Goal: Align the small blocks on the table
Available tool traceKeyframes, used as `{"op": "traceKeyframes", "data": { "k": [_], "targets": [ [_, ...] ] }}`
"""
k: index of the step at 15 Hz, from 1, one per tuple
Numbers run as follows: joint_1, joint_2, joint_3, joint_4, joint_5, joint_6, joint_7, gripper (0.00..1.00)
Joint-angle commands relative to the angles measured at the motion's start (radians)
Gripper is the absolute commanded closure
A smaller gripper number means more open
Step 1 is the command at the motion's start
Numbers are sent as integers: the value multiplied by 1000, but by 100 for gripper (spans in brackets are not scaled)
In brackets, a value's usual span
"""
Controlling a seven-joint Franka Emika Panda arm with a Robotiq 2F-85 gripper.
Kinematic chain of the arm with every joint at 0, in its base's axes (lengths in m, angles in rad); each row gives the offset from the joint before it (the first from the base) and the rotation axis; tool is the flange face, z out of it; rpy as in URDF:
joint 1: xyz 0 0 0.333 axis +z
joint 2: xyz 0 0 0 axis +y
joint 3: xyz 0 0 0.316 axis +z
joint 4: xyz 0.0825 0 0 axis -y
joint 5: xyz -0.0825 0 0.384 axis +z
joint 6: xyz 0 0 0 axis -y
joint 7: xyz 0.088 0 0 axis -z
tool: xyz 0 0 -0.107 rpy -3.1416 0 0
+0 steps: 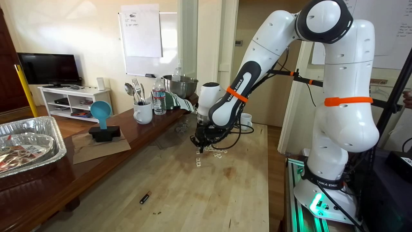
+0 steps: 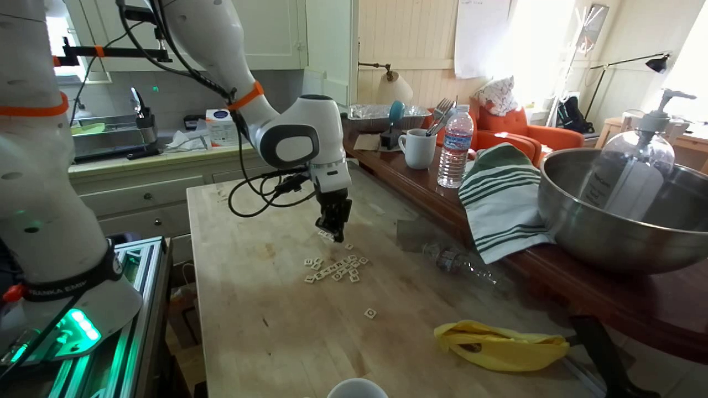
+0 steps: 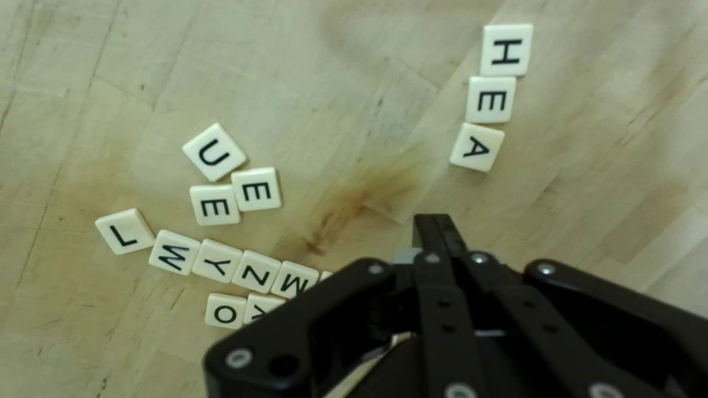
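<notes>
The small blocks are pale letter tiles on the wooden table (image 1: 180, 196). In the wrist view, tiles H (image 3: 506, 51), E (image 3: 491, 99) and A (image 3: 477, 147) form a short, slightly bent row; A is tilted. Tiles U (image 3: 214, 152), E (image 3: 256, 189) and another E (image 3: 215, 205) lie in a loose cluster. Tiles L (image 3: 125, 231), W (image 3: 174, 252), Y (image 3: 217, 261) and others run in a line partly hidden by my gripper. My gripper (image 3: 434, 218) is shut and empty, its tips beyond the A tile's end of the row. In both exterior views it points down, low over the table (image 2: 249, 331).
A lone tile (image 2: 370, 313) lies apart from the main cluster. A white mug (image 2: 357, 389), a yellow object (image 2: 503, 345) and a clear bottle (image 2: 456, 260) are on the table. A battery (image 1: 145, 197) lies there too. A raised dark wooden ledge (image 1: 128, 135) runs alongside.
</notes>
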Motion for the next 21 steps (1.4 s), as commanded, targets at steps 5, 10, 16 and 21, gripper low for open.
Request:
{"op": "traceKeyframes", "data": {
  "k": [5,10,16,21],
  "targets": [
    [-20,23,-29,29,-108,28,28,100],
    [-22,54,-21,55,-101,45,23,100],
    [-12,103,-26,79,-82,79,6,100],
    [-8,114,-14,80,-51,85,-15,100]
  ]
}}
